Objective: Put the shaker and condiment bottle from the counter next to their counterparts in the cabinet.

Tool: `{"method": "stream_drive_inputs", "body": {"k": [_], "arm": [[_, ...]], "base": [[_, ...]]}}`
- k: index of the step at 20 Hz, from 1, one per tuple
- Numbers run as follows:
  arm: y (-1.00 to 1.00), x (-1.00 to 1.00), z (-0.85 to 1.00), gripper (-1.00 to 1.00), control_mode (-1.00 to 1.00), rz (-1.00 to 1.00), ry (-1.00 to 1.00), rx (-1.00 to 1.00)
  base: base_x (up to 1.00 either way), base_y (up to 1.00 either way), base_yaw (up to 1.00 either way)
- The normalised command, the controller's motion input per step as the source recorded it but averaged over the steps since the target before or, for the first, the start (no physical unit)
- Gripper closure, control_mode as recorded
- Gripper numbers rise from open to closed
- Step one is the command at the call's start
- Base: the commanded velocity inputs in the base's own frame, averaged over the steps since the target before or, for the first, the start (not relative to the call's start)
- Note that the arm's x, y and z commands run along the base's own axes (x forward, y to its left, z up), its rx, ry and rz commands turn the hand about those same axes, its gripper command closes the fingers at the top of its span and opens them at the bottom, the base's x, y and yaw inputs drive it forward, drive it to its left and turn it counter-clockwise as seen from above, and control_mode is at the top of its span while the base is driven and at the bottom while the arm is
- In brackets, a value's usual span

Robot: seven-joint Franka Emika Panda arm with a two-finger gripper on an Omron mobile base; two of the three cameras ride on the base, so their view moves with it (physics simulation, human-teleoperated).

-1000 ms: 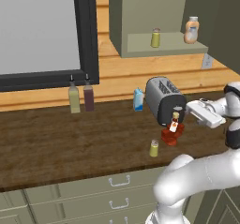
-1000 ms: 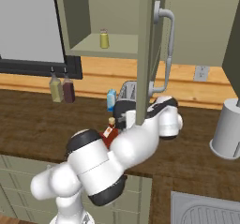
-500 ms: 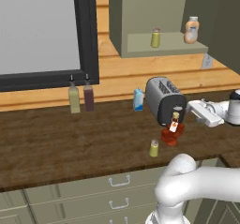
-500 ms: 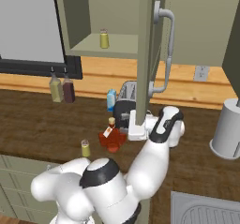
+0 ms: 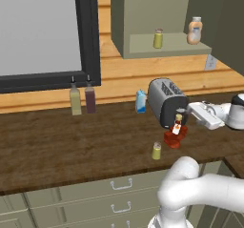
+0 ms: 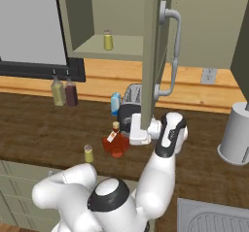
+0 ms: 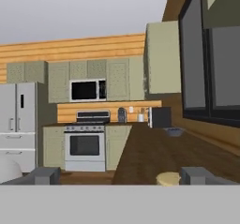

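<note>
The squat red-brown condiment bottle (image 5: 174, 134) (image 6: 115, 141) stands on the dark wood counter (image 5: 71, 141) in front of the toaster. Just left of it stands the small yellow-green shaker (image 5: 156, 151) (image 6: 88, 153). My gripper (image 5: 190, 109) (image 6: 132, 131) hovers level beside the bottle's neck, pointing along the counter. In the hand view the gripper (image 7: 122, 176) is open, with the bottle's tan stopper (image 7: 168, 178) low between the fingers, near the right one. In the cabinet (image 5: 143, 12) the matching shaker (image 5: 158, 38) (image 6: 108, 40) and the peach bottle (image 5: 193, 31) stand on the shelf.
A silver toaster (image 5: 164, 101) and a blue-white carton (image 5: 140, 101) stand behind the bottle. Two tall slim bottles (image 5: 82, 99) stand by the window. The open cabinet door (image 6: 154, 56) hangs over my hand. A grey canister (image 6: 236, 135) is at right, a sink (image 6: 214, 220) in front.
My arm's elbow has swung out to the right and down, while the hand has stayed beside the bottle. The bottle and the shaker have not moved.
</note>
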Motion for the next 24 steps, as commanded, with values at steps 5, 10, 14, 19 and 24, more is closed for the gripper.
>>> {"method": "stream_drive_inputs", "body": {"k": [5,10,14,19,24], "arm": [[0.43,0.0,0.0,-1.0,-1.0,0.0,0.0,0.0],[0.16,0.0,0.0,-1.0,-1.0,0.0,0.0,0.0],[0.0,0.0,0.0,-1.0,-1.0,0.0,0.0,0.0],[0.0,0.0,0.02,-1.0,-1.0,-0.01,0.0,0.0],[-0.01,0.0,0.11,-1.0,-1.0,-0.11,0.0,0.0]], "base": [[0.0,0.0,0.0],[0.0,0.0,0.0],[0.0,0.0,0.0],[0.0,0.0,0.0],[0.0,0.0,0.0]]}}
